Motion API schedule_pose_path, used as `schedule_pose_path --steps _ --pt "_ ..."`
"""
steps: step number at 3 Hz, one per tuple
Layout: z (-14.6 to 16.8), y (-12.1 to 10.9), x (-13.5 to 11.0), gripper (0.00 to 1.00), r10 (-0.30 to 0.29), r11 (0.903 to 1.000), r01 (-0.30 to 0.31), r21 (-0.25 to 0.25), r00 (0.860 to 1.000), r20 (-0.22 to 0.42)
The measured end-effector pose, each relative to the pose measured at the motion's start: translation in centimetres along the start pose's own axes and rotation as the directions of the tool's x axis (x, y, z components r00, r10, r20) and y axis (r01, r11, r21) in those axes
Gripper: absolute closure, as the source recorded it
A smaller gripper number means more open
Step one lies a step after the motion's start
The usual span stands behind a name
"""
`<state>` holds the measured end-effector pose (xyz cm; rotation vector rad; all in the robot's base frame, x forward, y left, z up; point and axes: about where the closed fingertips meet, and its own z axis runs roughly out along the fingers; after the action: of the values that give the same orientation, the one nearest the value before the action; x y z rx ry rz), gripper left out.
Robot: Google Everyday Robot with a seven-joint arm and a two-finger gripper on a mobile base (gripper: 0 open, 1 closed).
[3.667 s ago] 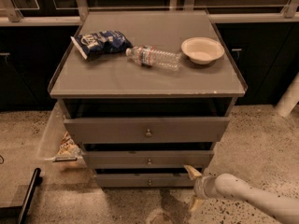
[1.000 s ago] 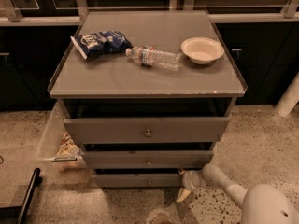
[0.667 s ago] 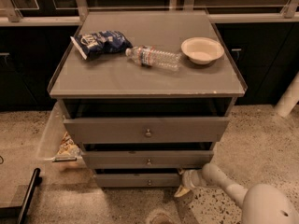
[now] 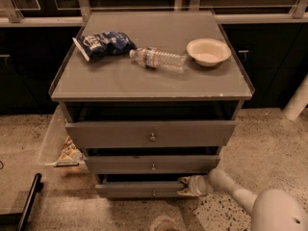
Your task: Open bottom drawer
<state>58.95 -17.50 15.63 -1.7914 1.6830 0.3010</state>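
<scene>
The bottom drawer [image 4: 130, 189] is the slimmest grey front of three, low on the cabinet, with a small round knob [image 4: 154, 193] at its centre. A dark gap shows above its front. My gripper [image 4: 185, 186] is at the right end of this drawer's front, at its top edge and right of the knob. My white arm [image 4: 231, 189] reaches in from the lower right. The mid-sized drawer [image 4: 120, 164] and the tallest drawer [image 4: 110, 134] sit above, each with a dark gap over it.
On the cabinet top lie a blue chip bag [image 4: 103, 42], a plastic water bottle [image 4: 159, 59] and a white bowl [image 4: 208, 51]. A clear bin [image 4: 50, 143] with wrappers stands at the cabinet's left. A black bar [image 4: 29, 198] lies on the floor at left.
My gripper has moved left and slightly down, from beside the cabinet's lower right corner onto the right end of the bottom drawer's front. The things on top have not moved.
</scene>
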Motion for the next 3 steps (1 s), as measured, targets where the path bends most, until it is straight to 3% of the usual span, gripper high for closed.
schedule_pose_path --steps 1,2,3 --pt "-0.31 -0.12 -0.24 0.88 0.0 1.0 0.0 0.0 1.0 0.0" --pt "-0.31 -0.12 -0.24 0.86 0.0 1.0 0.0 0.0 1.0 0.0" --pt "-0.13 -0.16 -0.33 0.62 0.001 1.0 -0.001 -0.003 1.0 0.001"
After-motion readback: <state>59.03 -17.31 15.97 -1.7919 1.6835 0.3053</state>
